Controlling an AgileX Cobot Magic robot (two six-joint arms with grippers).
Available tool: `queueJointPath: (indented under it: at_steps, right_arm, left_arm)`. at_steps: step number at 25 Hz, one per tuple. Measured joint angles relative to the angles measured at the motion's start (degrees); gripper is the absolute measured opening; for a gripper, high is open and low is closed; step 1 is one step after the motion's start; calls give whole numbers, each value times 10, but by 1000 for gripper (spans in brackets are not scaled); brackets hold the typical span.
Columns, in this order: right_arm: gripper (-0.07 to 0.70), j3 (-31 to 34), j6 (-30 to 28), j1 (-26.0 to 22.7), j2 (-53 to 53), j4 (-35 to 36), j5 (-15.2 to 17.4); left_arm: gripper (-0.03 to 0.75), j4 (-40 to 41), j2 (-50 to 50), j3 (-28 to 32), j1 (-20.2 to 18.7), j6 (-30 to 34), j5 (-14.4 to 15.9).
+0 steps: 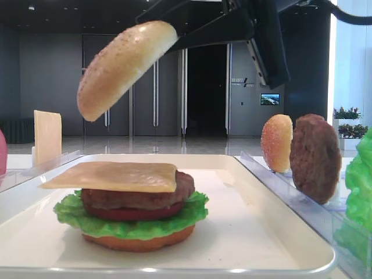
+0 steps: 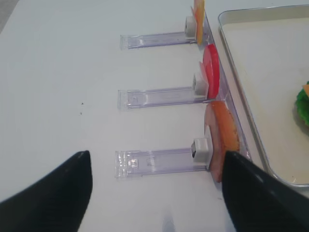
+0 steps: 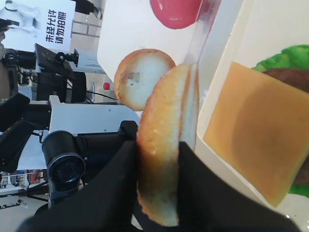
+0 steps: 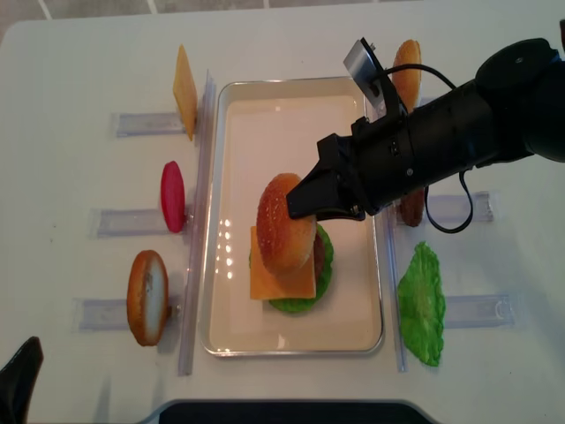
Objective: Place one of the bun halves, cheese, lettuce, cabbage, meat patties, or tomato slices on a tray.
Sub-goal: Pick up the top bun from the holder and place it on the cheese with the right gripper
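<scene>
My right gripper (image 4: pixel 316 200) is shut on a sesame bun half (image 4: pixel 284 223), pinching it by its edge between the black fingers (image 3: pixel 120 169). The bun half (image 1: pixel 125 67) hangs tilted above a stack on the white tray (image 4: pixel 291 115). Topmost on that stack lies a cheese slice (image 1: pixel 116 176), over a meat patty (image 1: pixel 139 197), a tomato slice (image 1: pixel 128 213), lettuce (image 1: pixel 133 228) and an orange-brown bun bottom. Air shows between bun and cheese. My left gripper (image 2: pixel 157 164) stands open over the bare table, left of the racks, holding nothing.
Clear racks flank the tray. Those on the left hold a cheese slice (image 4: pixel 184 91), a tomato slice (image 4: pixel 172 196) and a bun half (image 4: pixel 147 298). On the right stand a bun (image 4: pixel 407 71), a patty (image 1: pixel 315 157) behind my arm, and lettuce (image 4: pixel 421 303).
</scene>
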Motion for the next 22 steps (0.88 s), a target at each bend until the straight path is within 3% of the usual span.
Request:
queueJointPath:
  at_steps: [10, 22]
  right_arm:
    - [198, 0, -24, 5, 37, 27, 30]
    - [198, 0, -44, 25, 48, 47, 7]
  left_arm:
    - [641, 0, 0, 0, 0, 0, 0]
    - [641, 0, 0, 0, 0, 0, 0]
